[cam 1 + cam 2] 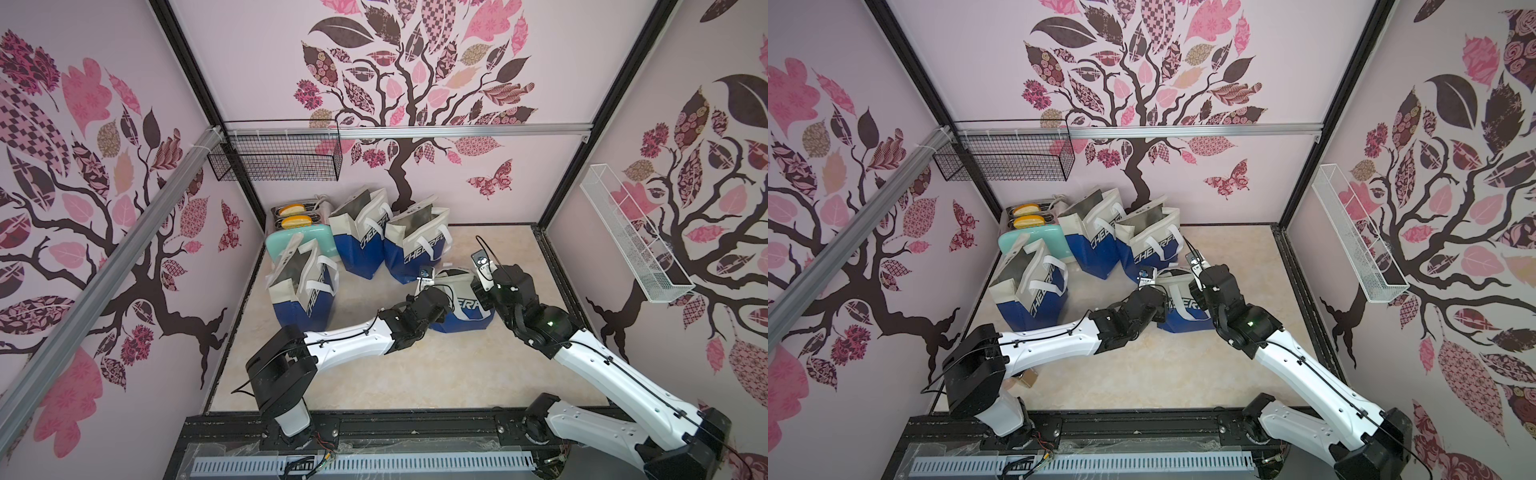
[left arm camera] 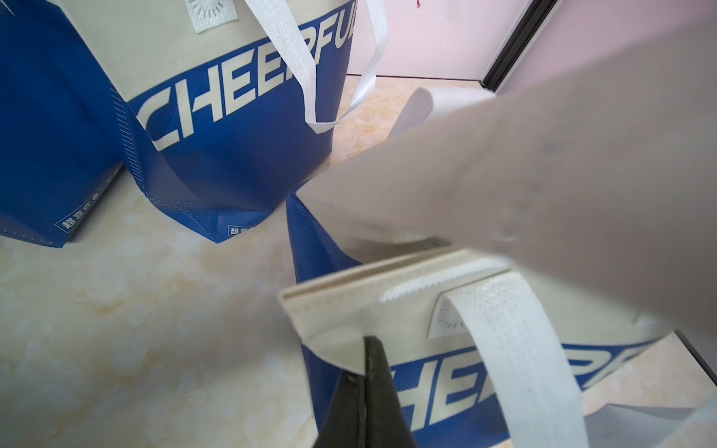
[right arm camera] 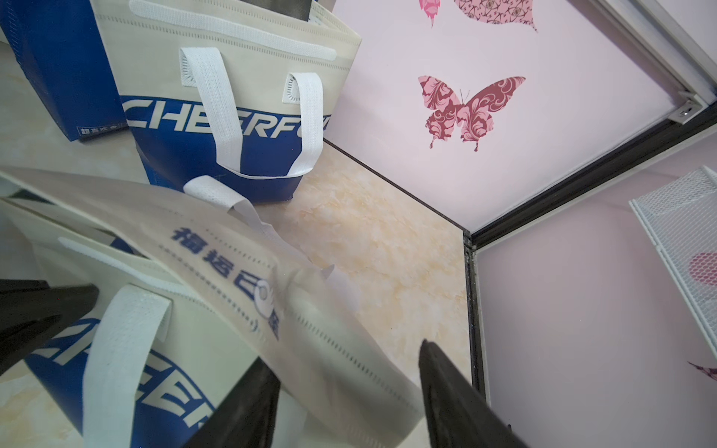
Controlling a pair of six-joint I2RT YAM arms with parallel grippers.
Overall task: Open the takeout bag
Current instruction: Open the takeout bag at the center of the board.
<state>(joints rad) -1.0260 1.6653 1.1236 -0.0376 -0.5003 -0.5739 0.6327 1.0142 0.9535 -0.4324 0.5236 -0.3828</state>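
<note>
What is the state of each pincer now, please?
Left pincer: shut on the bag.
Right pincer: open, a bag wall between its jaws.

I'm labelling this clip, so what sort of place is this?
Likely a staged robot test booth: tree-decal wall panels in a black frame, takeout bags by a toaster.

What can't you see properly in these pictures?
- Inside the takeout bag: left arm and right arm mostly cover its mouth in both top views.
- Toaster front: standing bags hide it in both top views.
- Bag wall nearest the left wrist camera: blurred.
</note>
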